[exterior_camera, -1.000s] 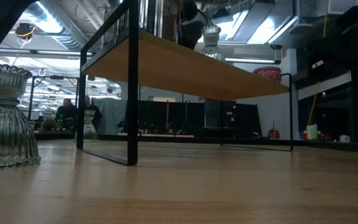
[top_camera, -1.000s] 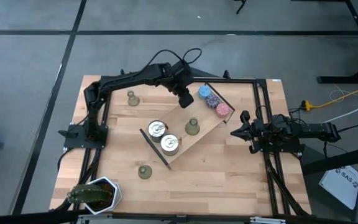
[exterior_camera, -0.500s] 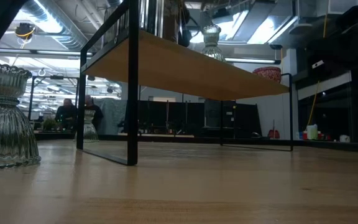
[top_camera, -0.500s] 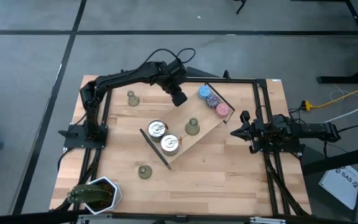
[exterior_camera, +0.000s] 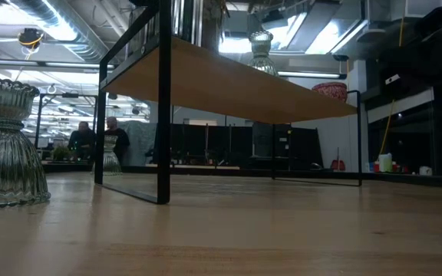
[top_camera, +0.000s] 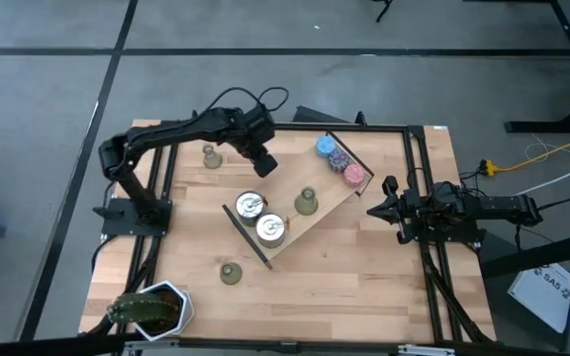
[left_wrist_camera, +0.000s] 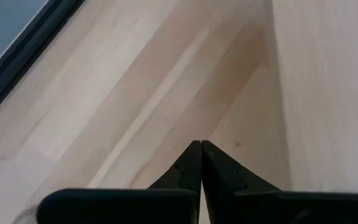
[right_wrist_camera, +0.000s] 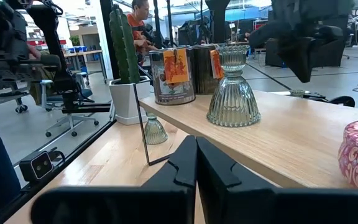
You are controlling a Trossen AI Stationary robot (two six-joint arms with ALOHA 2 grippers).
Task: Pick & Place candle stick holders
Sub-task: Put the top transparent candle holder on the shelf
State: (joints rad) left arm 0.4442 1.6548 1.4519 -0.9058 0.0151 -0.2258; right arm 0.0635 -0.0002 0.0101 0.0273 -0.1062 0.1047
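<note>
Three ribbed, bell-shaped candle stick holders stand upright on their wide bases. One (top_camera: 210,156) is on the table at the far left, one (top_camera: 230,273) is on the table toward the near edge, and one (top_camera: 307,202) is on the raised wooden shelf (top_camera: 317,213). My left gripper (top_camera: 264,165) hangs shut above bare table wood, between the far-left holder and the shelf, touching nothing; its fingertips (left_wrist_camera: 200,144) are pressed together. My right gripper (top_camera: 373,210) waits shut at the table's right side, level, facing the shelf's holder (right_wrist_camera: 232,87).
Two silver tins (top_camera: 250,205) (top_camera: 270,228) stand on the shelf's near-left end, and glittery pucks (top_camera: 336,158) sit at its far-right end. A potted cactus (top_camera: 151,307) is at the near-left corner. A black frame (top_camera: 411,158) borders the table.
My left gripper, shut all the while, has drawn away from above the shelf's far edge toward the table's left edge and sunk a little. It has left the low view. The holders have not moved.
</note>
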